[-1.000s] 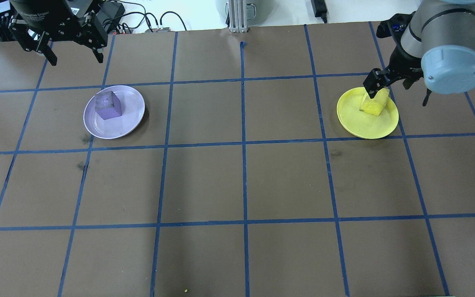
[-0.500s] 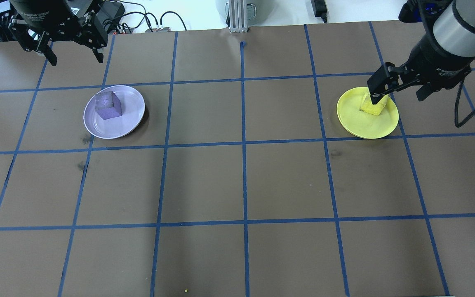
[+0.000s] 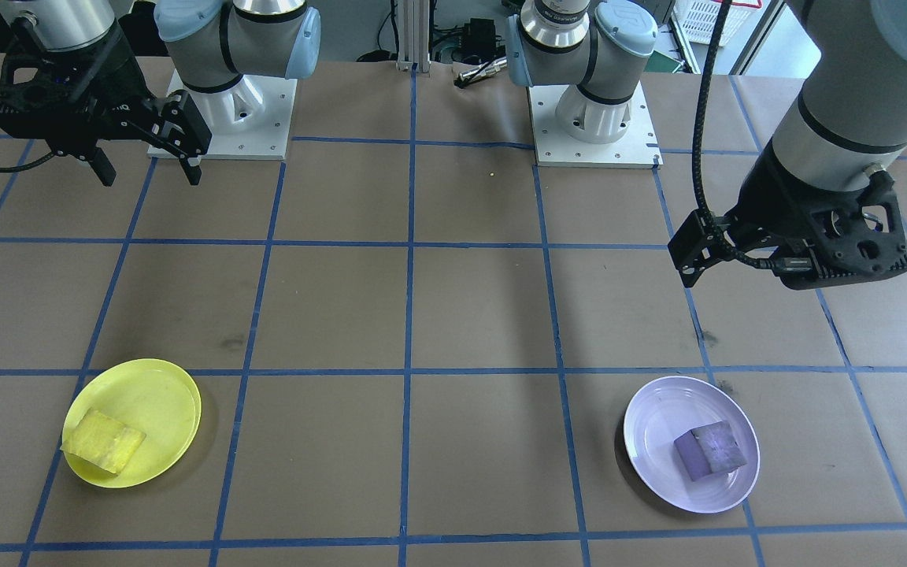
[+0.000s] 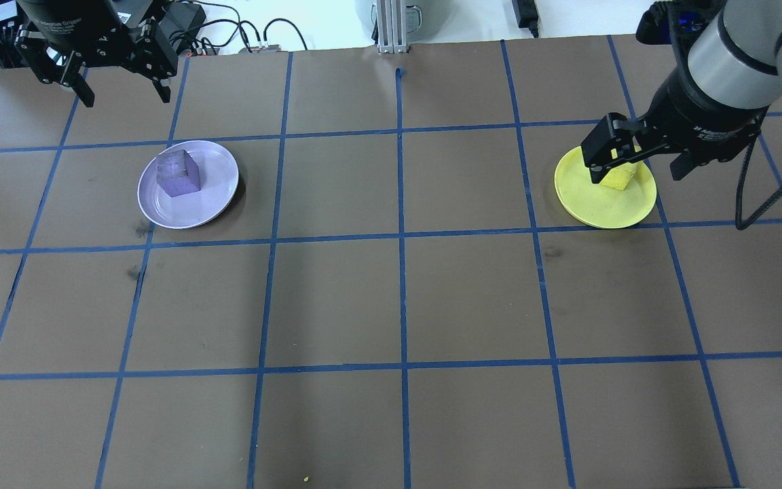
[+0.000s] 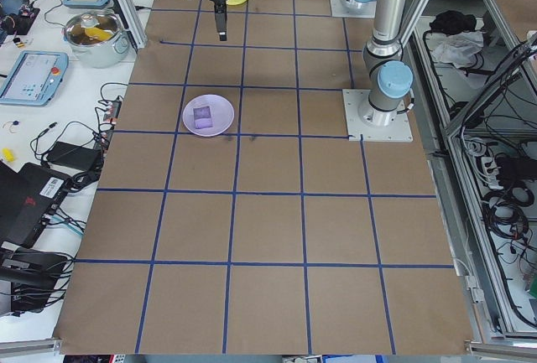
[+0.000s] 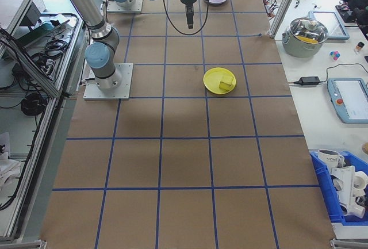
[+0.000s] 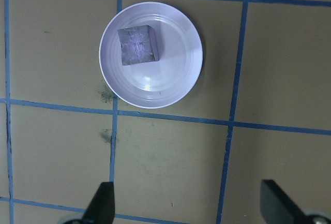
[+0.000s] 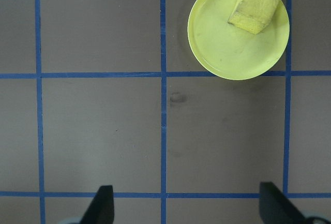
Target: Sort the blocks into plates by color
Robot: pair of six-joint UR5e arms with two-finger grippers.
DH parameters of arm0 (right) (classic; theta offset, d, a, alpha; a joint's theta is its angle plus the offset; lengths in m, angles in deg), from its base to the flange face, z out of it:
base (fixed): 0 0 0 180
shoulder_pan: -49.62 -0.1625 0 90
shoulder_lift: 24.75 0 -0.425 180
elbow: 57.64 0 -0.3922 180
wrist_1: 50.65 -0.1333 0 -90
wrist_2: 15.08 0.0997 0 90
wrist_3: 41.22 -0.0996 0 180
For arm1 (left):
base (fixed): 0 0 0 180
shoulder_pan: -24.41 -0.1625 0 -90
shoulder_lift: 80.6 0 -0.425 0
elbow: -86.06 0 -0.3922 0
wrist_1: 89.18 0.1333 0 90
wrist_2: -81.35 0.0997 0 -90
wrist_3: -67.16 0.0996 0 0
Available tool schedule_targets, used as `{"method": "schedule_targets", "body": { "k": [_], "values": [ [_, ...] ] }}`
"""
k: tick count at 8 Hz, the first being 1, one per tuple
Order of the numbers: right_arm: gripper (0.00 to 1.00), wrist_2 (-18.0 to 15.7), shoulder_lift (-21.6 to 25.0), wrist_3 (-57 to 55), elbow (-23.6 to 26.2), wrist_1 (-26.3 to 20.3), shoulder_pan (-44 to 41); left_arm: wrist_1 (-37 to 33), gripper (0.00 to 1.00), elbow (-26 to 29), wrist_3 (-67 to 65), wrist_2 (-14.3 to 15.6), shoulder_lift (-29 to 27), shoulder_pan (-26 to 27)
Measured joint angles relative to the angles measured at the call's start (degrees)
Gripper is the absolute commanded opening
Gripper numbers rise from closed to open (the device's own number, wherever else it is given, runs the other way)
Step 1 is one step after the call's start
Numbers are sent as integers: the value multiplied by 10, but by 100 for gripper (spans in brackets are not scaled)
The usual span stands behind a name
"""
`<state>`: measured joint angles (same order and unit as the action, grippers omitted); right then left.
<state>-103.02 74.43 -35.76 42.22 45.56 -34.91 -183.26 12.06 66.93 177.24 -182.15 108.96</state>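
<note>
The yellow block is sitting tilted on the yellow plate's rim; the purple block is lying in the lavender plate. Both claws, right and left, are hanging spread and empty above the bench. I'd be lifting away from the yellow plate gently.

Overhead, one plate sits at nine o'clock on the counter with a block in it toward eleven. The other plate lies at three o'clock, its block resting toward one.
</note>
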Motion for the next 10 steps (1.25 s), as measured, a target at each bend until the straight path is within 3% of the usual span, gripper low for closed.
{"method": "schedule_targets", "body": {
  "k": [10],
  "values": [
    [100, -16, -37, 34, -14, 12, -3, 2, 100, 0, 1, 0, 0, -1]
  ]
}}
